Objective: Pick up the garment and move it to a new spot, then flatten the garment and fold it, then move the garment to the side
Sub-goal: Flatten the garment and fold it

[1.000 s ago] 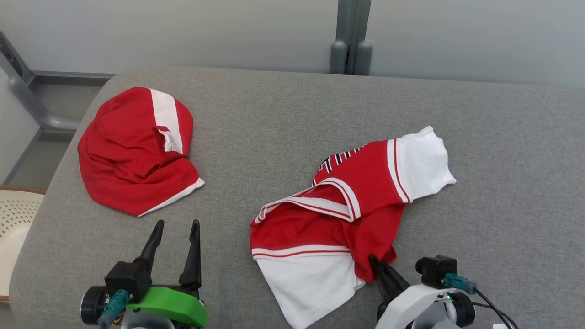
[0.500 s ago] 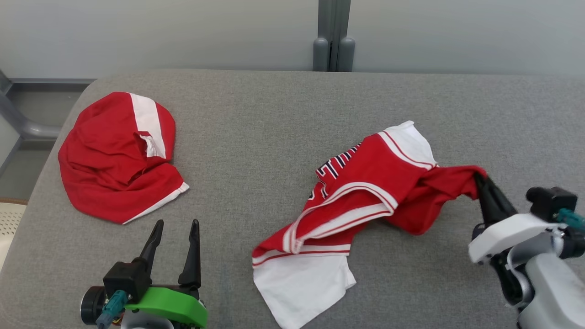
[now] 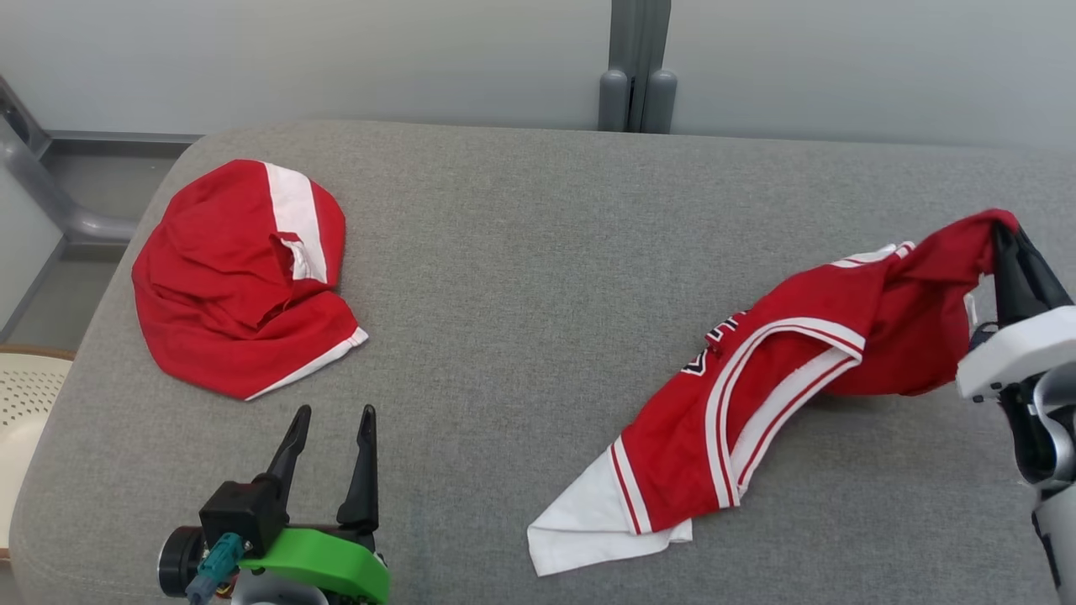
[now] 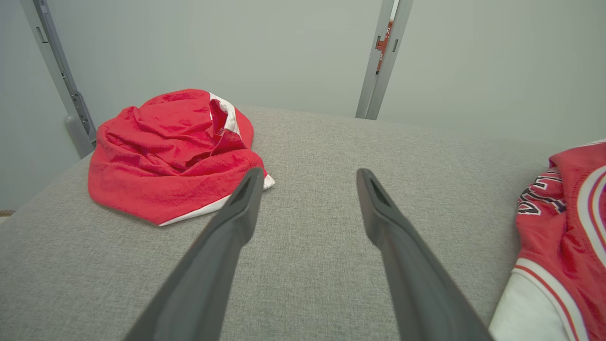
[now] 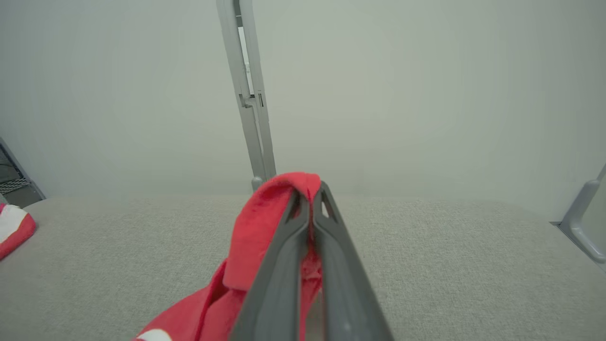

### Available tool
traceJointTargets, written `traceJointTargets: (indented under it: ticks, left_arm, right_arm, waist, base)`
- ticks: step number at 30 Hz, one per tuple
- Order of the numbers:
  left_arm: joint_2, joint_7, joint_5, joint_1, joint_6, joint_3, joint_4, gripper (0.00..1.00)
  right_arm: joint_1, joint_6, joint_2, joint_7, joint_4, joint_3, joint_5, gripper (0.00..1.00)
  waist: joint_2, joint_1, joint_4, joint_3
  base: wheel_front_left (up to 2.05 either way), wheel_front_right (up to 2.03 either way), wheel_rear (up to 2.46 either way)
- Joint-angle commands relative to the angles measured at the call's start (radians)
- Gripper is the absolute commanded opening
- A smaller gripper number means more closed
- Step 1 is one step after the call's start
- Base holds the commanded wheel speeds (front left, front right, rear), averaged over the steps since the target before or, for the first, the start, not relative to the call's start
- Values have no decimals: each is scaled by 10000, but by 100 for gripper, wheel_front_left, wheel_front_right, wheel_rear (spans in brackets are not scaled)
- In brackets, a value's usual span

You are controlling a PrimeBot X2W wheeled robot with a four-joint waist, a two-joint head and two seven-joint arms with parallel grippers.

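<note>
Red-and-white garment (image 3: 756,395) stretched in a long diagonal across the right half of a grey fabric-covered counter (image 3: 521,252). One red end lifted off the surface at the far right, pinched in the right jaws, shut tight on the cloth, with a fold poking out past the dark tips. From there, cloth sagging down and leftward onto the counter: white-striped neckline band and a bit of dark lettering facing up, white sleeve lying flat at the near end.

In the right wrist view, the same red cloth bunched over and between the two closed grey fingers (image 5: 284,270), grey counter beyond, pale wall and an upright grey post (image 5: 247,94) behind.

At the lower left of the head view, left jaws spread wide, holding nothing, over the counter's near edge and well apart from the garment.

At the far left of the counter, a second red garment (image 3: 239,277) with a white stripe, crumpled in a heap, touching neither arm. Off the counter's left side, part of a pale perforated basket (image 3: 25,395).
</note>
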Motion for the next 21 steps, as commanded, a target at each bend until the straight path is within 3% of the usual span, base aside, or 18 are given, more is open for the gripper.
traceJointTargets:
  ticks: [1,6,11,21]
  left_arm:
    - [14,-3,-32,-20,51,-3,23,100]
    - [15,-3,-120,-208,75,-149,52,100]
    - [15,-3,-228,-339,69,-327,96,100]
    - [15,-3,-518,-662,131,-801,137,100]
  right_arm:
    - [-200,-14,116,98,-160,130,-79,0]
    - [-1011,-14,613,425,-424,1115,-304,0]
    - [-2337,-14,1279,523,288,2448,-436,0]
    - [-4857,-15,2404,-52,4027,4393,-342,0]
  waist:
    - [-1,0,28,-4]
    - [-1,0,177,51]
    - [-1,0,483,197]
    - [-1,0,1178,577]
  base:
    - [0,0,0]
    - [0,0,0]
    - [0,0,0]
    - [0,0,0]
